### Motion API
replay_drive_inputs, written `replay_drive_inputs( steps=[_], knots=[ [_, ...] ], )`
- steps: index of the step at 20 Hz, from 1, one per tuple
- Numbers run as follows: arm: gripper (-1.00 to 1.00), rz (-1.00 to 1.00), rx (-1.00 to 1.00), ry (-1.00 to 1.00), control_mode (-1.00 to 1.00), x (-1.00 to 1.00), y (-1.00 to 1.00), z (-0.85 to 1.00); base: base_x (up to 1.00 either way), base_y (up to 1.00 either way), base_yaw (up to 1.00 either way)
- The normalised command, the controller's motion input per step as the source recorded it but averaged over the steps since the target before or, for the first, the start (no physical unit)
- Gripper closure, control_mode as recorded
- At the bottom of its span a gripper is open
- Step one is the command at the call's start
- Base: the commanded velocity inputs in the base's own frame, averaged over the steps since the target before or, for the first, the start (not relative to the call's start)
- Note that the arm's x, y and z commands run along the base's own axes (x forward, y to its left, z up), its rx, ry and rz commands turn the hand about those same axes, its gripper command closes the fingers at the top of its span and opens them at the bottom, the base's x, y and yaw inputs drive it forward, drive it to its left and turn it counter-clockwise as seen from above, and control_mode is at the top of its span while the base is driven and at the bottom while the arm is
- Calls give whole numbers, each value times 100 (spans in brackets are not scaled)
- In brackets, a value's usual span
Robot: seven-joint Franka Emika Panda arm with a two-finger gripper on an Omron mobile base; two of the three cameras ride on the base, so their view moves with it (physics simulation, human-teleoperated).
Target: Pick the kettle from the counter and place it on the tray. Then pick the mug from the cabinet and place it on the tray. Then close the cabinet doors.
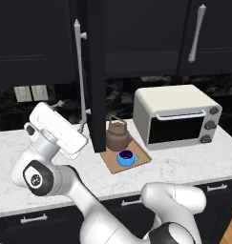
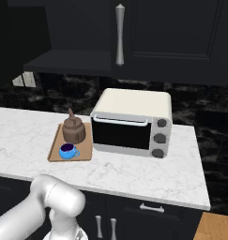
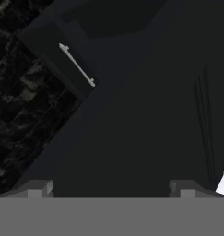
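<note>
kettle and mug both sit on the tray, kettle at the back, mug at the front edge, near each other but we can't tell if they touch. the tray lies on the tabletop just left of a white toaster oven. so we judge the two placing steps done and the closing of the cabinet doors in hand.

one cabinet door stands swung out, edge-on toward us above the tray, its bar handle on the left face. the door to its right, in the right base view, looks flush; the cabinet shelf edge shows dark beside it.

fingers spread fully wide, holding nothing, aimed at a dark door panel with a silver handle well off. the hand hangs left of the open door, over the tabletop.

next move, as we see it: bring the hand against the open door's outer face and push it round until it shuts, staying clear of the kettle's bail below.
</note>
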Motion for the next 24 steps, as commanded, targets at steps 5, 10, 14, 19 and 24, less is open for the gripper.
replay_drive_inputs(
  steps=[5,10,14,19,24],
  knots=[
    [-100,0,15,-8,-100,-17,-69,43,0,0,0],
    [-100,1,19,-4,-100,-4,-81,49,0,0,0],
    [-100,3,20,0,-100,0,-86,51,0,0,0],
    [-100,7,20,0,-100,11,-88,47,0,0,0],
    [-100,14,20,1,-100,33,-85,30,0,0,0]
  ],
)
